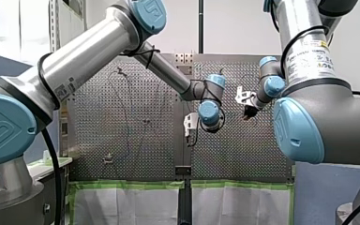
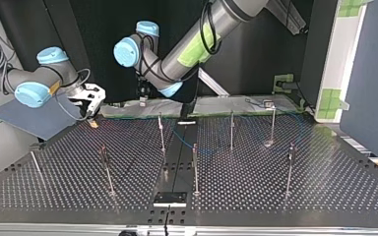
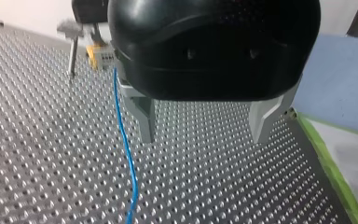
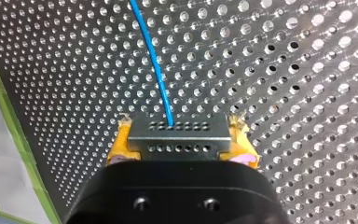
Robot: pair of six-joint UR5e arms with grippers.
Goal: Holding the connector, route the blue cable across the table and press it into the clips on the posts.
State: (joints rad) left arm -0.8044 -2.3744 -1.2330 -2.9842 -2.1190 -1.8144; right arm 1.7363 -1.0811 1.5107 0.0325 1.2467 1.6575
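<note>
My left gripper (image 3: 204, 136) hangs just above the tabletop (image 3: 37, 154), metal fingers spread wide and holding nothing. The blue cable (image 3: 127, 154) lies just beside one finger, outside the gap. My right gripper (image 4: 181, 148) clamps the connector (image 4: 177, 127) between yellow pads (image 4: 117, 148), and the cable leaves ahead of it. The posts (image 2: 162, 132) stand apart, their clips seemingly too small to judge. Risk: the slack cable may snag on a post — a tug could then twist the connector from the pads.

Top view bkgd dark; table (image 4: 307, 70) glare.
</note>
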